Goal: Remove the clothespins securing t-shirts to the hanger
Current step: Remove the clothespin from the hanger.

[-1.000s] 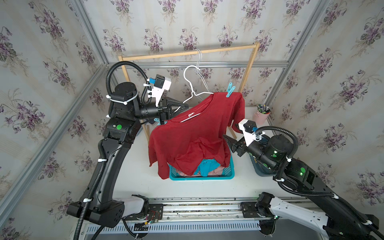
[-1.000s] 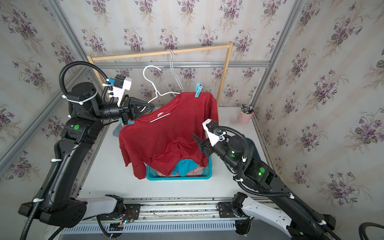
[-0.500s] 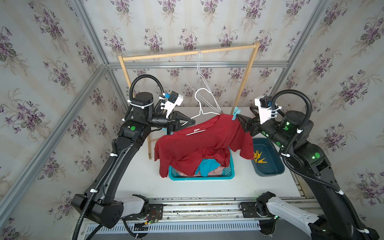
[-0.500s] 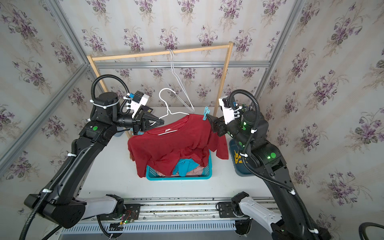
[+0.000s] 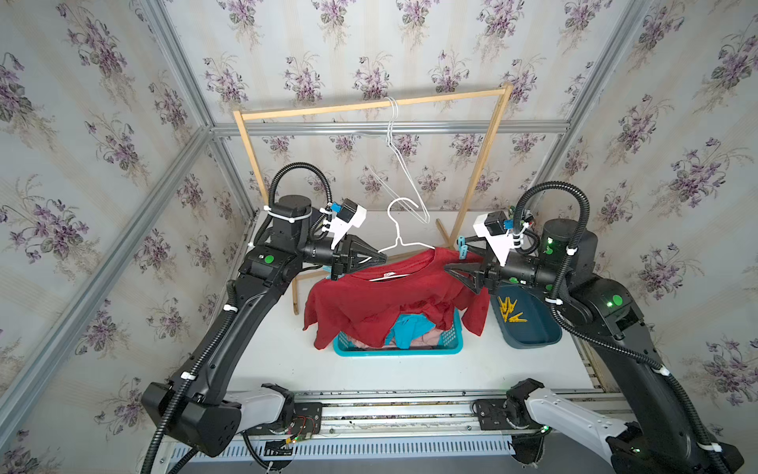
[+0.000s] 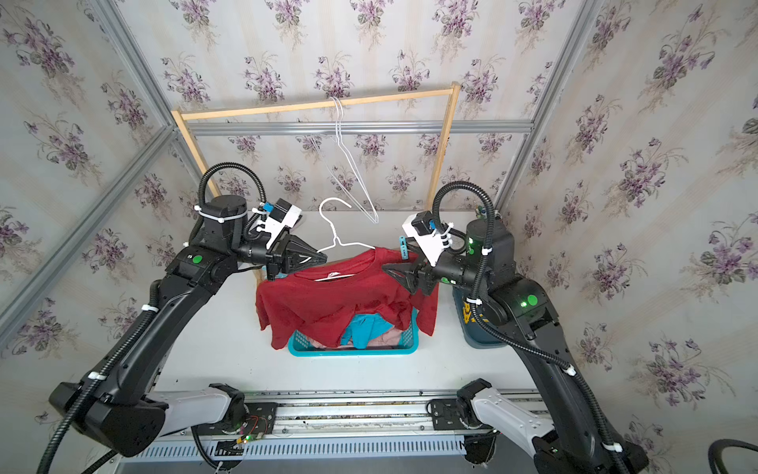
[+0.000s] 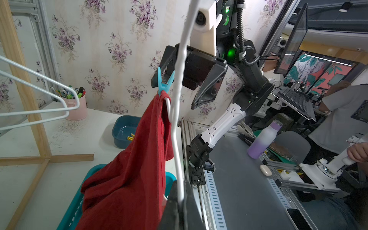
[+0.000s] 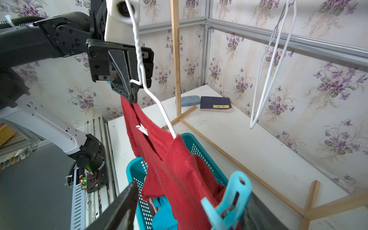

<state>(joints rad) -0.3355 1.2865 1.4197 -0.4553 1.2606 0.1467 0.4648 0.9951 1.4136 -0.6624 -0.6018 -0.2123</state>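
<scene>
Red cotton fills most of what I face. The dark red t-shirt (image 5: 381, 299) sags over the teal basket (image 5: 410, 352), where a turquoise tee (image 5: 410, 330) already lies. At 3 o'clock of the basket sits the dark blue bin (image 5: 529, 334), with yellow clothespins (image 5: 508, 310) in it. The shirt hangs on a white wire hanger (image 5: 400, 242).

My left pincer (image 5: 383, 259) is clamped on that hanger at the shirt's 10 o'clock shoulder. The left wrist view shows the wire nipped between its tips. My right pincer (image 5: 461, 279) stands wide apart with nothing in it, at the shirt's 2 o'clock shoulder. One of the two clips I can see on the hanger, a light blue clothespin (image 8: 229, 199), bites fabric and wire together there. Its two tail handles lie between my right jaws, close against one finger and well apart from the other. I cannot tell whether it touches that finger.

As I judge it, the step in hand is to take this clip, with another still on at the 10 o'clock shoulder.
- I should shift sideways first, so the handles sit midway between my fingers rather than at one edge.
- I should close on the handles only, not on the mouth or the cloth.
- Once the mouth spreads, I should draw the clip off along its own length, away from the wire.
- My left should hold the hanger steady against that pull.
- If I squeeze off-centre, the clip will likely twist or flick away, or drag the shoulder with it.
</scene>
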